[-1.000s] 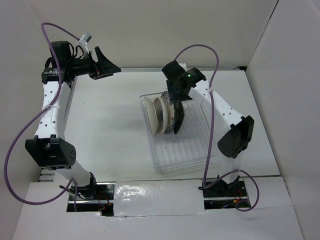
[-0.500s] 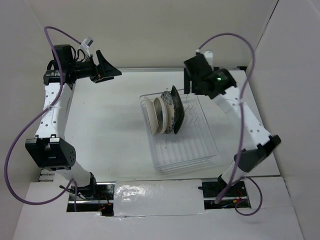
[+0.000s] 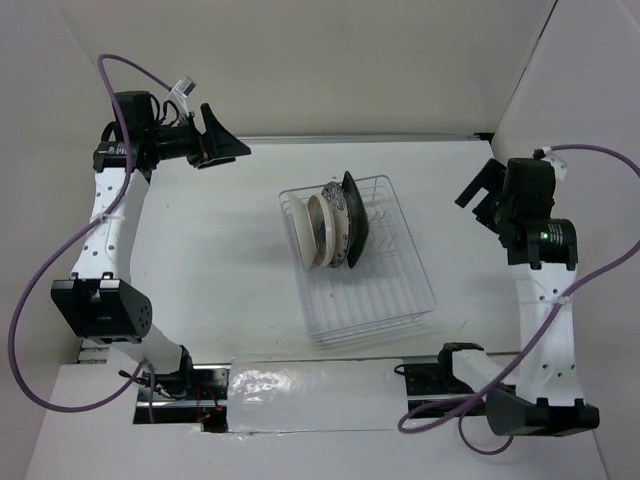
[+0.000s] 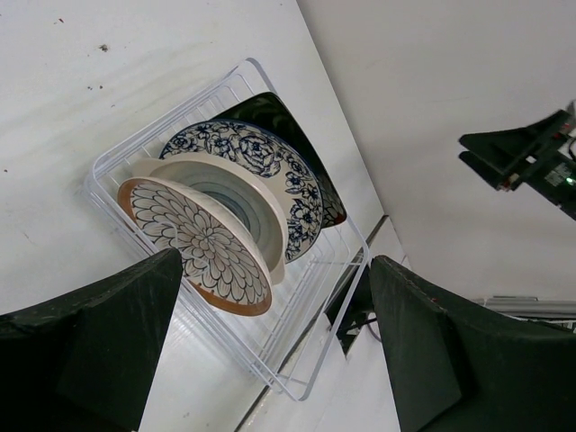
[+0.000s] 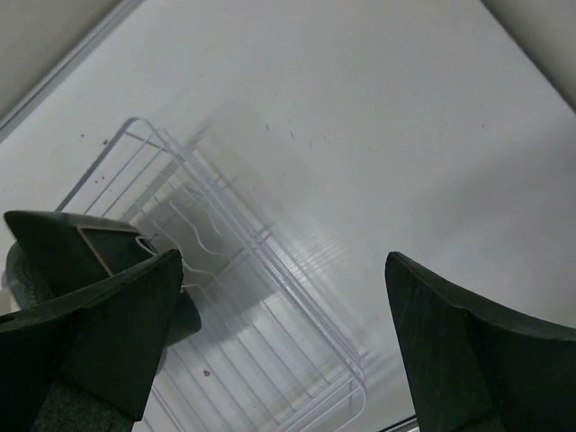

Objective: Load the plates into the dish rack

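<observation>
Since the plates (image 4: 216, 234) are hard, smooth and easy to break, I think each is best held by its rim. All four stand on edge in the dish rack (image 3: 370, 290), well ahead of the left gripper (image 4: 274, 261), which is wide apart and empty. The right gripper (image 5: 283, 256) is wide apart and empty too, with the rack ahead of it.

White table (image 3: 220, 260) w/ dish rack (image 3: 385, 300) sitting on it.

White arm links (image 3: 105, 225), black joints (image 3: 100, 305), purple cables (image 3: 590, 148)
</observation>
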Robot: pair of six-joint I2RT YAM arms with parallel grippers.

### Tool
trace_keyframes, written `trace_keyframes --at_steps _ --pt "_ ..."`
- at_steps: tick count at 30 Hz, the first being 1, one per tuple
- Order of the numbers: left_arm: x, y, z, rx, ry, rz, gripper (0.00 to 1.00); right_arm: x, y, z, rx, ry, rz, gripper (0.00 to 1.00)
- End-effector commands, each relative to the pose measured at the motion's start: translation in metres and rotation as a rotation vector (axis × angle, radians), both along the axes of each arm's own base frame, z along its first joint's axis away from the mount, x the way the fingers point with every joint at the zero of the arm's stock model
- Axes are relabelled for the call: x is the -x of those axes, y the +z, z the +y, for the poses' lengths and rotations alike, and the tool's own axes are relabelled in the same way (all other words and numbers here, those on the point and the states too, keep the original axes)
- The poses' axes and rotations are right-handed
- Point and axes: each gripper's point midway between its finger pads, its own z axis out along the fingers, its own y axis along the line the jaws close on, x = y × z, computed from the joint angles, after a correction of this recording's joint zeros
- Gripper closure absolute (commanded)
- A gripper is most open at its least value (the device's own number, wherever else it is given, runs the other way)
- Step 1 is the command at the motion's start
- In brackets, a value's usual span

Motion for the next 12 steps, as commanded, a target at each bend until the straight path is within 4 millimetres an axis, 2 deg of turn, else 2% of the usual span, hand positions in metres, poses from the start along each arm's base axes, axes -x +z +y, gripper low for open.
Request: trace_keyframes --at_steps 1,5,12 --pt "0.009 0.018 -0.004 -0.007 -0.018 -0.083 0.02 -0.012 -0.016 0.002 -0.130 -0.001 -0.018 0.00" --pt "0.010 0.018 -0.004 -0.009 -0.015 -0.083 0.02 -0.009 -0.021 -0.006 -0.161 -0.019 -0.028 0.00" --pt "0.010 0.019 -0.004 -0.013 -0.016 -0.086 0.02 -0.006 -0.018 -0.021 -0.159 -0.071 -0.056 0.00"
